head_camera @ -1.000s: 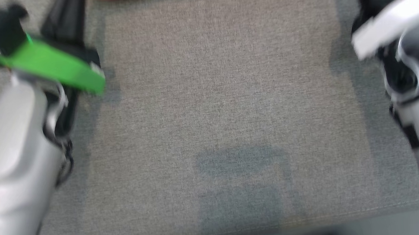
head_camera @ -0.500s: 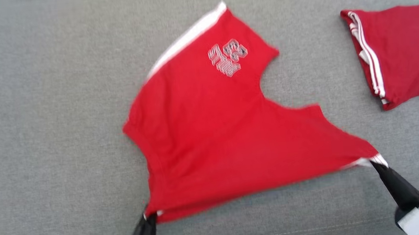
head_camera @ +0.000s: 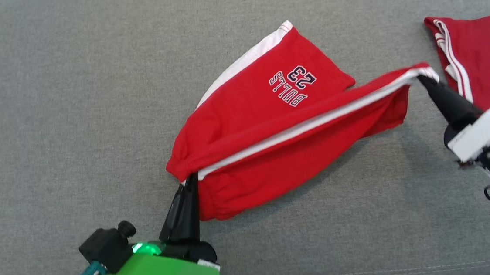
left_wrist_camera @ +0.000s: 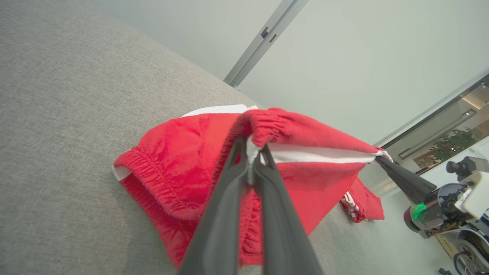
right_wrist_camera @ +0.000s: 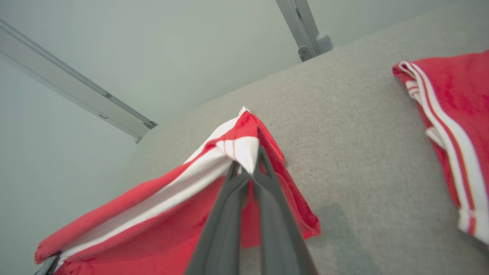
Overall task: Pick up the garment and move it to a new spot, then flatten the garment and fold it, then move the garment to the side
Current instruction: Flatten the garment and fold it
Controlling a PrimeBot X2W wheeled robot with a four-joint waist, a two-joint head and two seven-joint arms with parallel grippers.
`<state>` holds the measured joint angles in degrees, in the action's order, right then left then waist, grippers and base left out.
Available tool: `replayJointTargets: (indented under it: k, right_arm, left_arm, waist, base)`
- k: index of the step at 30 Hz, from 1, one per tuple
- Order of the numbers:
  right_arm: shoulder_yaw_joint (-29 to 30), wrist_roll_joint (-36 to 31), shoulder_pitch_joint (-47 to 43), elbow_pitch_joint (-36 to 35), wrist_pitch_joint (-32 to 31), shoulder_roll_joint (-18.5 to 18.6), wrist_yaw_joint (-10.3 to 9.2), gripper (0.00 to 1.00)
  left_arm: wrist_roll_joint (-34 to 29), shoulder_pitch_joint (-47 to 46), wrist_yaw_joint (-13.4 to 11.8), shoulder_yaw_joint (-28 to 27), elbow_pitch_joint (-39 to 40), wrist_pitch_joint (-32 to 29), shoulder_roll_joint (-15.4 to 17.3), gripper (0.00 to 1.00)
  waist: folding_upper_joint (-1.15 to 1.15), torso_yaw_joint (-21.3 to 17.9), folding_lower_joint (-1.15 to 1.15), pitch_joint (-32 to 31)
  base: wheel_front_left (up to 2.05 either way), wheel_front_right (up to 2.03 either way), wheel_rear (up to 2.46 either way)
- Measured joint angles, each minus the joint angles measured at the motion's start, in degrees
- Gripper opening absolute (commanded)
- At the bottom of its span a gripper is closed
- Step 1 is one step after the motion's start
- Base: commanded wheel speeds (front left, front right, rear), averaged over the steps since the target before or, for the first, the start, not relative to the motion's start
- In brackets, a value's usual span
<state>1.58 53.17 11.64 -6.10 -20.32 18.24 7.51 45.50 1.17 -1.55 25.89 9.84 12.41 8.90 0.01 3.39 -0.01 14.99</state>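
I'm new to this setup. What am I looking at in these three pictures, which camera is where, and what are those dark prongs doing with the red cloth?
This is a two-armed robot working over a grey padded surface. The wide picture comes from a camera on its head, looking down. The other two come from a camera on each wrist, looking along that arm's two dark fingers. The left gripper is shut on the elastic waistband end of the red shorts, which have a white side stripe and a BULLS 23 print. The right gripper is shut on the striped corner at the other end. The edge between them is lifted and stretched; the rest lies on the surface. A second red garment lies separately at the robot's right.
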Motion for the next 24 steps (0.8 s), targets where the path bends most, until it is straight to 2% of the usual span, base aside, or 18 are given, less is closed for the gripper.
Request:
replayJointTargets:
  k: [5,9,15,22,23,24]
  right_arm:
    - [-1.32,-4.75,16.55,9.75,-4.24,-2.12,-0.02,0.0]
    - [-2.01,-8.76,25.33,17.6,-5.79,-2.07,-0.02,0.0]
    - [-3.35,-13.47,33.29,26.43,-6.88,-1.38,-0.02,0.0]
    - [-5.82,-15.08,37.53,30.55,-7.12,-0.57,-0.02,0.0]
    - [-6.22,-15.1,38.01,30.77,-6.89,-0.54,-0.02,0.03]
    - [-6.62,-15.1,38.36,30.64,-6.47,-0.54,-0.02,0.93]
  left_arm:
    - [0.89,-9.81,-0.46,-1.08,-6.7,-1.47,-2.63,0.0]
    - [-0.67,-17.13,-0.7,-0.53,-12.15,-1.48,-3.55,0.0]
    - [-2.09,-23.97,0.75,0.99,-19.6,-1.67,-4.38,0.0]
    - [-1.07,-27.12,3.15,2.82,-24.94,-2.01,-4.97,0.0]
    - [-0.54,-27.22,3.37,3.02,-25.39,-1.98,-5.12,0.0]
    - [-0.22,-27.35,3.55,3.15,-25.73,-1.79,-5.22,0.05]
  waist:
    - [0.0,2.07,0.0,4.12]
    - [0.0,5.31,0.0,7.54]
    - [0.0,10.97,0.0,11.51]
    - [0.0,15.7,0.0,15.16]
    - [0.0,16.12,0.0,15.58]
    - [0.0,16.45,0.01,15.96]
  base:
    - [0.0,0.0,0.0]
    - [0.0,0.0,0.0]
    - [0.0,0.0,0.0]
    - [0.0,0.0,0.0]
    - [0.0,0.0,0.0]
    - [0.0,0.0,0.0]
